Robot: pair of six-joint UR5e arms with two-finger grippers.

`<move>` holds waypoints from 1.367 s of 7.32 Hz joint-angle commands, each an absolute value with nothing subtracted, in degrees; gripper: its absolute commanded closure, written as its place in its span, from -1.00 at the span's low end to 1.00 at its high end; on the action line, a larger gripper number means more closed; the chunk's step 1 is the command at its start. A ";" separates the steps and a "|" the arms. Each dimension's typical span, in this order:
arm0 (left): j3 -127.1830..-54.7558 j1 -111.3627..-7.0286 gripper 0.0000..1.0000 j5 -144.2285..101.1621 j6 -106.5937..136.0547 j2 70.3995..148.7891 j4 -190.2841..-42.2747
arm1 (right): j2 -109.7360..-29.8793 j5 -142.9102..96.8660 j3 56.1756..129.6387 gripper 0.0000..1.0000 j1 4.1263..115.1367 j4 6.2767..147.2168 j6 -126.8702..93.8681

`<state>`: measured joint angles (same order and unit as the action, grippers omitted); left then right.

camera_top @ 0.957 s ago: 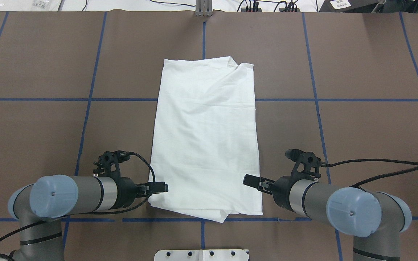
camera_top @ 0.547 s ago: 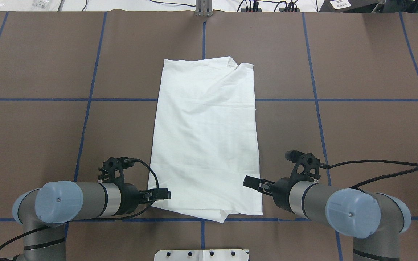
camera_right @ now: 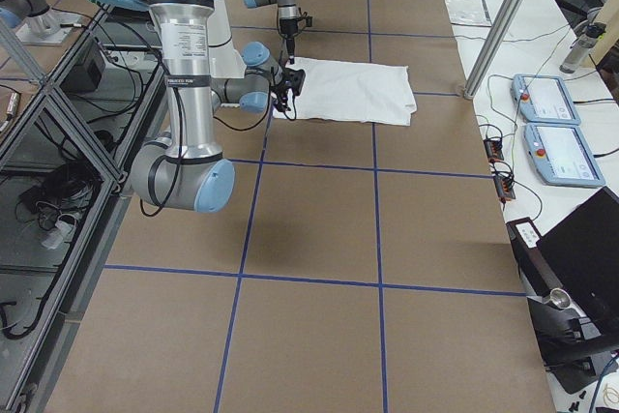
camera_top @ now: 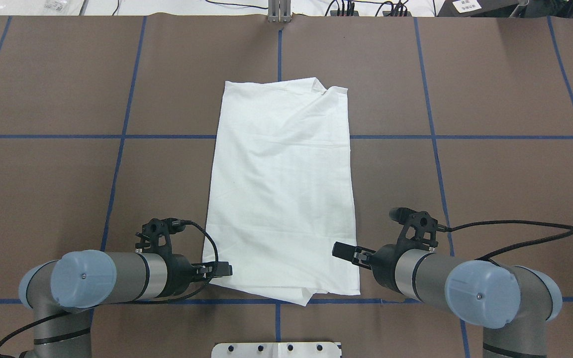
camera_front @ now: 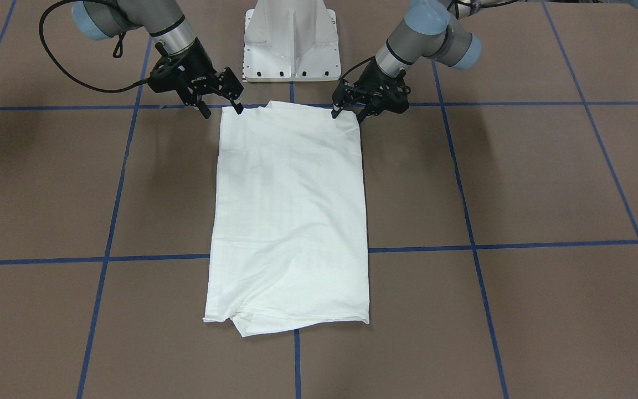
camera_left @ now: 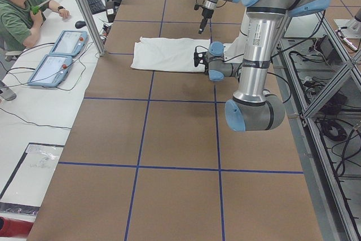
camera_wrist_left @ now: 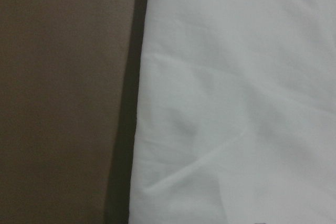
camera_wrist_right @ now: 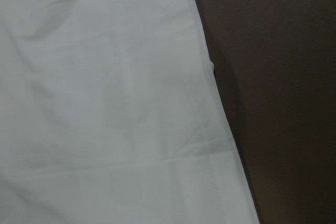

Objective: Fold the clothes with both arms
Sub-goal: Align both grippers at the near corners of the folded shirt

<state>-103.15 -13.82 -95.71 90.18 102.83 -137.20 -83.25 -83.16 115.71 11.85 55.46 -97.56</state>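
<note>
Shirt (camera_top: 280, 189) corner between the left parted jaws

brown table cover (camera_top: 43, 189) crossed by blue tape lines (camera_top: 43, 135). white pedestal base (camera_top: 276, 349) at the overhead view's 6 o'clock edge. left-end view: seated person in green (camera_left: 14, 21) in the 10 o'clock corner, two grey pendants (camera_left: 69, 42) at that person's 5 o'clock, a metal post (camera_left: 84, 9) just beside them.

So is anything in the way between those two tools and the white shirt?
Nothing visible is. The left tool and the right tool are right at the near corners of the shirt, one on each side, with only bare table around them.
</note>
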 commanded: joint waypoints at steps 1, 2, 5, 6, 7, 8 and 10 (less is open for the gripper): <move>-103.27 -13.80 0.96 -95.71 90.18 102.83 -137.28 | -83.32 -83.14 115.58 -1.00 11.69 55.46 -97.56; -103.71 -13.89 1.00 -95.63 90.18 102.83 -137.29 | -83.49 -83.06 115.58 -1.00 11.60 55.46 -97.56; -104.06 -13.89 1.00 -95.62 90.18 103.01 -137.29 | -82.80 -82.97 115.58 -1.00 9.76 57.64 -109.16; -104.06 -13.89 1.00 -95.54 90.18 103.18 -137.29 | -82.27 -82.71 115.40 -0.99 7.41 61.40 -116.47; -104.06 -13.89 1.00 -95.54 90.18 103.18 -137.29 | -81.48 -82.53 113.92 -0.98 5.99 62.65 -122.46; -104.06 -13.89 1.00 -95.54 90.18 103.27 -137.29 | -79.47 -82.62 112.69 -0.96 5.89 63.27 -126.35; -104.06 -13.89 1.00 -95.54 90.18 103.27 -137.29 | -75.00 -82.01 111.19 -0.92 5.28 70.02 -132.42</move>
<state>-104.06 -13.89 -95.54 90.17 103.25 -137.28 -77.96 -82.47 112.45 5.75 66.20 -128.00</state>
